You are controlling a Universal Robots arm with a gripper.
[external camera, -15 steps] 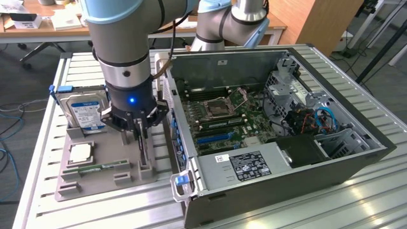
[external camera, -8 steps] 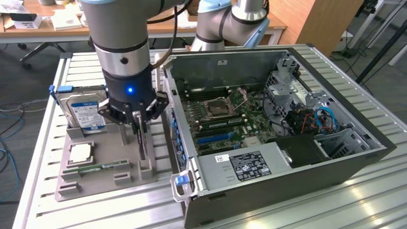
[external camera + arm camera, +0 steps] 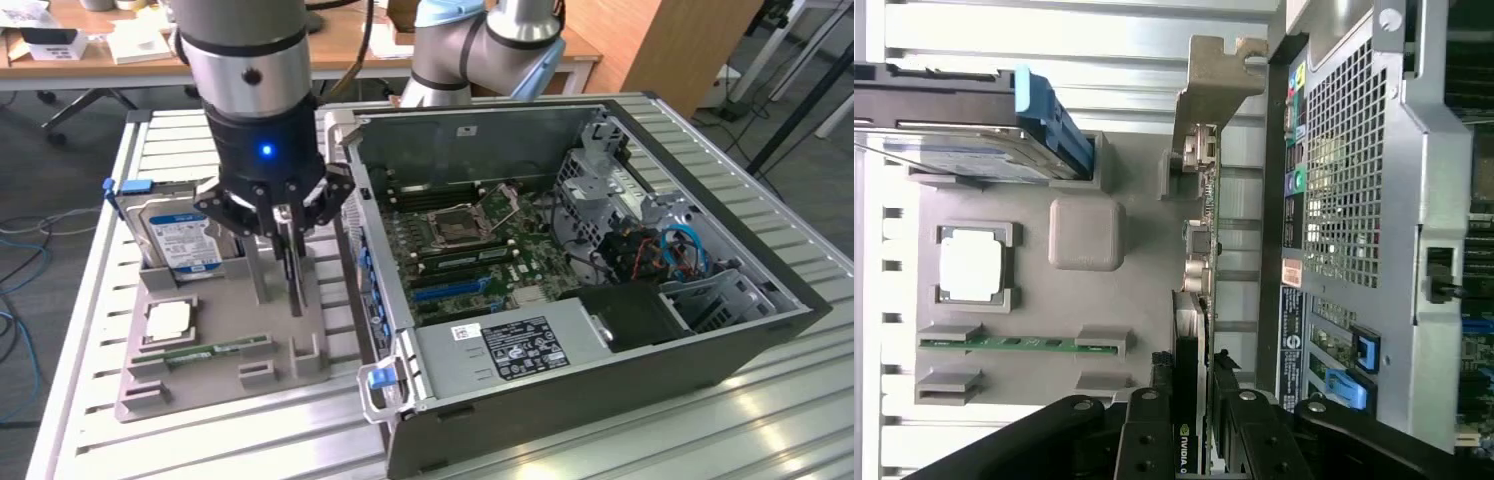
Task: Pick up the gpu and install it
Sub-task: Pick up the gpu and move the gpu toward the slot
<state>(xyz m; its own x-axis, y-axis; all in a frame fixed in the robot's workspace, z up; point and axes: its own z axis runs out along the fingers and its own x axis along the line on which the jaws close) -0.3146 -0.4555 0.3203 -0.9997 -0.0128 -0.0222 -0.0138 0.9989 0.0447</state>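
Note:
The gpu point(image 3: 290, 272) is a thin dark card held on edge above the grey holder tray point(image 3: 227, 385), just left of the open computer case point(image 3: 601, 395) in the exterior view. My gripper point(image 3: 283, 238) comes straight down onto its top edge, one finger on each face, shut on the card. In the wrist view the gpu point(image 3: 1196, 320) runs away from my gripper point(image 3: 1192, 405), with green board edge and the silvery end bracket point(image 3: 1216, 80) at its far end. Its lower edge hangs above the tray.
On the tray stand a blue-labelled hard drive point(image 3: 180, 235), a processor chip point(image 3: 170, 318) and a green memory stick point(image 3: 200, 352). The case's rear wall point(image 3: 1334, 200) lies close beside the card. Blue slots point(image 3: 447, 290) show on the motherboard. A second arm point(image 3: 467, 40) rises behind.

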